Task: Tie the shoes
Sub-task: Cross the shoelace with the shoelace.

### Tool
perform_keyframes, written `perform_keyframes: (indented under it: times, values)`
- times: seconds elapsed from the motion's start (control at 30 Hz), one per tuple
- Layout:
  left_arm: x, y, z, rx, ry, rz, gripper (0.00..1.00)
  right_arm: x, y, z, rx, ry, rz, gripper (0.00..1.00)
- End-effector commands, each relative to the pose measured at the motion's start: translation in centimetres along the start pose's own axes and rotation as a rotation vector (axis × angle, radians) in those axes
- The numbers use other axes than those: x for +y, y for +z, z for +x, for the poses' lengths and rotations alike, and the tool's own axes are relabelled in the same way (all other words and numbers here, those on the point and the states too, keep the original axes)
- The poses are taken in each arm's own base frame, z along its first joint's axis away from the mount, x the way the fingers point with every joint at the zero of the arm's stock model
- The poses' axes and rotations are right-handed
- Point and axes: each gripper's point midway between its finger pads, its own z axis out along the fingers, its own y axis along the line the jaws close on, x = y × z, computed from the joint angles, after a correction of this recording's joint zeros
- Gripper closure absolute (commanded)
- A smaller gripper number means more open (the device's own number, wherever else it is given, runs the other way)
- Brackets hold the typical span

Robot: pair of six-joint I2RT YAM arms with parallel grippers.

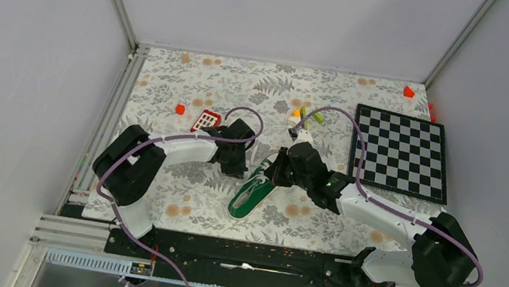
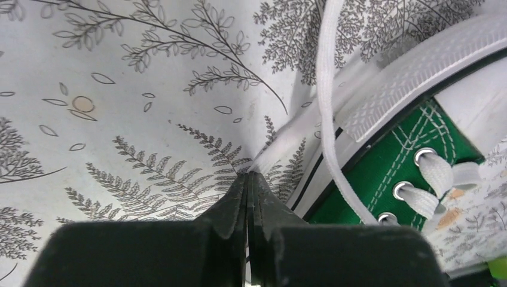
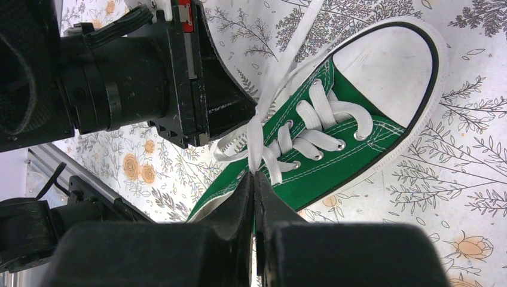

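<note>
The green sneaker (image 1: 250, 195) lies on the floral cloth between my two arms. Its white toe cap (image 3: 382, 57) shows in the right wrist view. My left gripper (image 2: 248, 175) is down beside the white sole edge (image 2: 412, 72), shut, and a flat white lace (image 2: 293, 133) runs out of its tips. A second lace strand (image 2: 326, 72) runs past it to the eyelets. My right gripper (image 3: 254, 174) hangs over the sneaker's lacing, shut on a white lace (image 3: 260, 128) that rises from its tips. The left gripper's fingers (image 3: 221, 101) are close by in that view.
A red-and-white keypad block (image 1: 206, 120) lies behind the left gripper (image 1: 245, 163). A chessboard (image 1: 401, 152) lies at the right. Small coloured blocks (image 1: 306, 115) sit behind the right gripper (image 1: 275, 169). Red bits (image 1: 180, 109) are scattered on the cloth. A metal rail (image 1: 105, 129) borders the left.
</note>
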Motion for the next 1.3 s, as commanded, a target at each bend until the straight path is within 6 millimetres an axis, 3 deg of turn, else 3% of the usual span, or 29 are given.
perform_keyframes:
  times: [0.0,0.27,0.4,0.63,1.27]
  values:
    - [2.2,-0.7,-1.1,-0.085,-0.024,-0.105,1.00,0.8,-0.2,-1.0,-0.037,0.000,-0.018,1.00]
    - [6.2,-4.8,-0.4,-0.168,-0.062,-0.209,1.00,1.0,0.0,-1.2,-0.036,-0.006,-0.020,1.00]
    - [6.4,-6.2,1.3,-0.142,-0.073,-0.152,1.00,1.1,0.1,-1.2,-0.031,-0.008,-0.024,1.00]
    - [3.5,-9.9,3.0,-0.126,-0.008,0.041,1.00,1.2,0.4,-1.2,-0.023,-0.012,-0.028,1.00]
    - [-2.7,-15.8,1.6,-0.135,0.060,0.300,1.00,5.2,-0.4,-4.1,-0.063,-0.041,-0.139,1.00]
